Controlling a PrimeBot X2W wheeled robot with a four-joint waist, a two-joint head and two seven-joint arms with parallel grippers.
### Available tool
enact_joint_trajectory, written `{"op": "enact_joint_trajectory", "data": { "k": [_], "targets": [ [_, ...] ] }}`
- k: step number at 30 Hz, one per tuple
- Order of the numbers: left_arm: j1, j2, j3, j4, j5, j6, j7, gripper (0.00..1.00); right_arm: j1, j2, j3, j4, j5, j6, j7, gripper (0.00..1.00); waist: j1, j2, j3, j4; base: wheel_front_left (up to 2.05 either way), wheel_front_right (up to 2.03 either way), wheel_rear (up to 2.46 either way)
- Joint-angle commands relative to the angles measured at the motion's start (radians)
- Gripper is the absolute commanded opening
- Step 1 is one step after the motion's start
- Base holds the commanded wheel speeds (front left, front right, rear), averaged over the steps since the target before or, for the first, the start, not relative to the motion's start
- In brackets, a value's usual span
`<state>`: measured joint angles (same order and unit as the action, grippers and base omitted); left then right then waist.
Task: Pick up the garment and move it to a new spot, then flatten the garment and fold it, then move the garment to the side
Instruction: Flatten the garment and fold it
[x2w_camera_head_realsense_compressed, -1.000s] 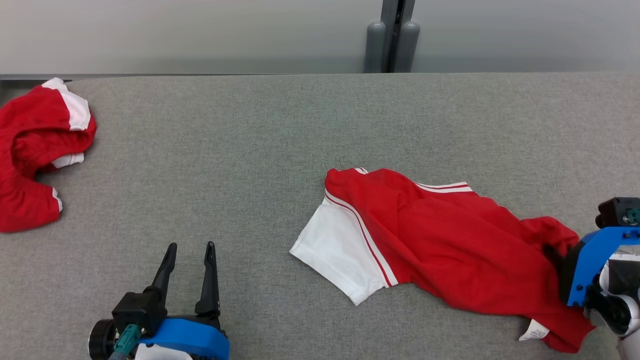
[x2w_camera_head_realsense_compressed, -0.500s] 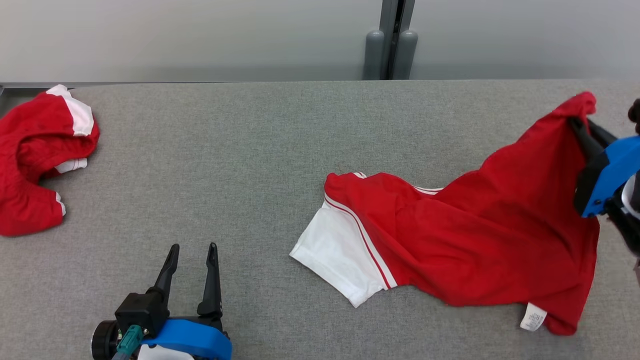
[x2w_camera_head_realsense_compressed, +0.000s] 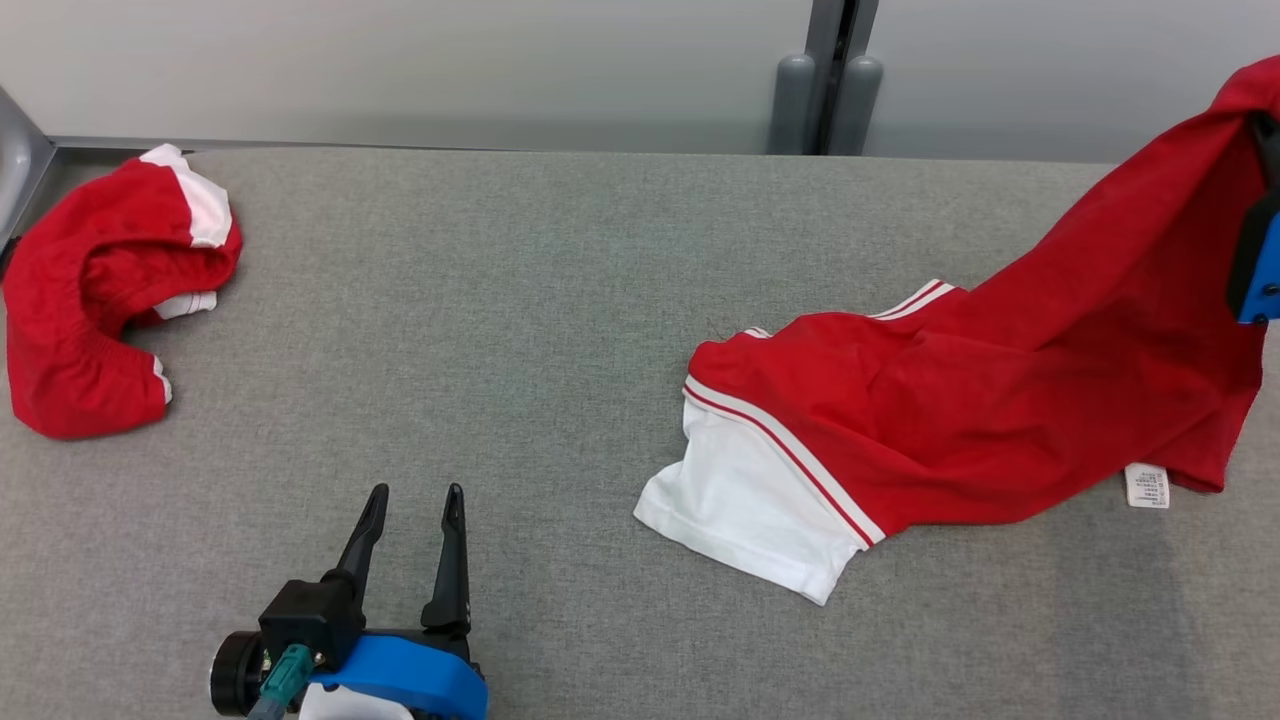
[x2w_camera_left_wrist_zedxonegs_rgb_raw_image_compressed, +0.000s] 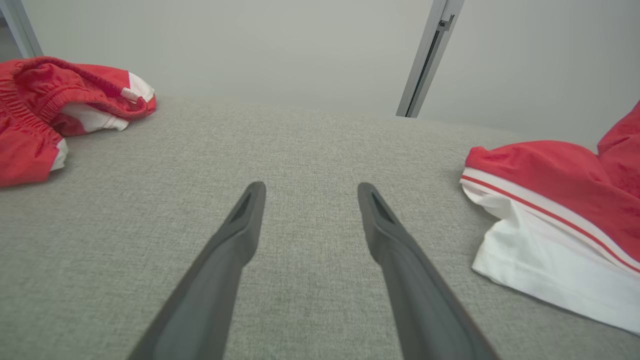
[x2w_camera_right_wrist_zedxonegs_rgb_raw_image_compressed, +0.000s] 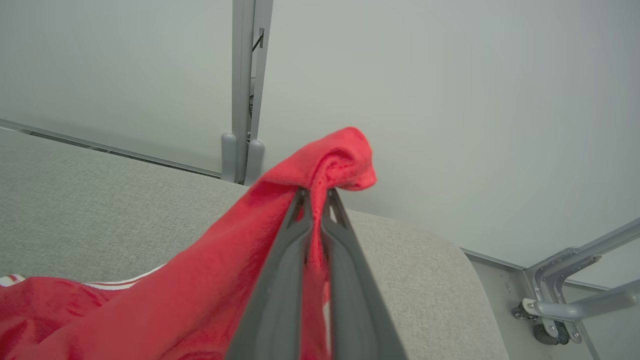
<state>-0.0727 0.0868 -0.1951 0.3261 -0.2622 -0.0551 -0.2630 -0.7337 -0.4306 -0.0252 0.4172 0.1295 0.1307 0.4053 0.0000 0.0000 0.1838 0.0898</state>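
Observation:
The garment (x2w_camera_head_realsense_compressed: 960, 410) is a red shirt with a white, red-striped sleeve (x2w_camera_head_realsense_compressed: 750, 500), lying right of centre on the grey padded table (x2w_camera_head_realsense_compressed: 520, 300). Its right end rises off the table in a taut drape toward the head view's upper right corner. My right gripper (x2w_camera_head_realsense_compressed: 1268, 130) is shut on that raised end; in the right wrist view the fingers (x2w_camera_right_wrist_zedxonegs_rgb_raw_image_compressed: 315, 192) pinch a bunched red fold (x2w_camera_right_wrist_zedxonegs_rgb_raw_image_compressed: 340, 155). My left gripper (x2w_camera_head_realsense_compressed: 416, 492) stands open near the front edge, well left of the sleeve (x2w_camera_left_wrist_zedxonegs_rgb_raw_image_compressed: 550, 260), nothing between its fingers (x2w_camera_left_wrist_zedxonegs_rgb_raw_image_compressed: 310, 187).
A second red-and-white garment (x2w_camera_head_realsense_compressed: 110, 300) lies crumpled at the table's far left (x2w_camera_left_wrist_zedxonegs_rgb_raw_image_compressed: 60, 110). A grey post (x2w_camera_head_realsense_compressed: 830, 90) stands behind the back edge against a pale wall. The table's rounded right end (x2w_camera_right_wrist_zedxonegs_rgb_raw_image_compressed: 450, 280) has a metal frame (x2w_camera_right_wrist_zedxonegs_rgb_raw_image_compressed: 565, 295) beyond it.
My right gripper closed on the garment's right end and lifted it up and back, pulling the red cloth taut. The head camera shifted. The left gripper stayed still.

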Motion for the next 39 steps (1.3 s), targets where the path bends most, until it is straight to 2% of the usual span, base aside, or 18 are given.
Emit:
{"op": "enact_joint_trajectory", "data": {
  "k": [1,2,3,4,8,14,25,29,34,39],
  "targets": [
    [-0.016,-0.004,-0.001,0.002,0.008,-0.005,-0.003,1.00,-0.020,0.001,-0.006,0.034,-0.026,0.000,-0.022,0.00,0.0000,0.0000,0.009,0.013,0.00,0.00,0.00],
    [-0.019,-0.005,-0.002,0.003,0.008,-0.006,-0.003,1.00,-0.030,0.005,-0.016,0.056,-0.044,0.000,-0.045,0.11,0.0000,0.0000,0.014,0.018,0.00,0.00,0.00],
    [-0.021,-0.006,-0.003,0.003,0.009,-0.008,-0.003,1.00,-0.037,0.012,-0.021,0.082,-0.061,0.000,-0.068,0.41,0.0000,0.0000,0.017,0.023,0.00,0.00,0.00],
    [-0.022,-0.007,-0.004,0.004,0.010,-0.008,-0.003,1.00,-0.044,0.018,-0.028,0.103,-0.083,0.000,-0.099,1.00,0.0000,0.0000,0.021,0.027,0.00,0.00,0.00],
    [-0.033,-0.010,-0.006,0.006,0.013,-0.013,-0.003,1.00,-0.069,0.039,-0.032,0.192,-0.143,0.000,-0.201,1.00,0.0000,0.0000,0.033,0.037,0.00,0.00,0.00],
    [-0.036,-0.012,0.002,0.006,0.020,-0.014,-0.003,1.00,-0.097,0.075,-0.002,0.274,-0.145,0.000,-0.297,1.00,0.0000,0.0000,0.030,0.027,0.00,0.00,0.00],
    [-0.012,-0.007,0.025,-0.011,0.026,-0.010,-0.003,1.00,0.074,0.116,0.031,0.216,-0.111,0.000,-0.449,1.00,0.0000,0.0000,-0.006,-0.047,0.00,0.00,0.00],
    [-0.009,-0.004,0.030,-0.017,0.031,-0.009,-0.003,1.00,0.180,0.149,-0.006,0.183,-0.133,0.000,-0.468,1.00,0.0000,0.0000,-0.015,-0.063,0.00,0.00,0.00],
    [-0.008,-0.004,0.028,-0.025,0.034,-0.011,-0.003,1.00,0.308,0.145,-0.064,0.190,-0.190,0.000,-0.450,1.00,0.0000,0.0000,-0.013,-0.065,0.00,0.00,0.00],
    [-0.006,-0.003,0.029,-0.028,0.033,-0.012,-0.003,1.00,0.398,0.166,-0.154,0.205,-0.196,0.000,-0.435,1.00,0.0000,0.0000,-0.001,-0.054,0.00,0.00,0.00]
  ]
}}
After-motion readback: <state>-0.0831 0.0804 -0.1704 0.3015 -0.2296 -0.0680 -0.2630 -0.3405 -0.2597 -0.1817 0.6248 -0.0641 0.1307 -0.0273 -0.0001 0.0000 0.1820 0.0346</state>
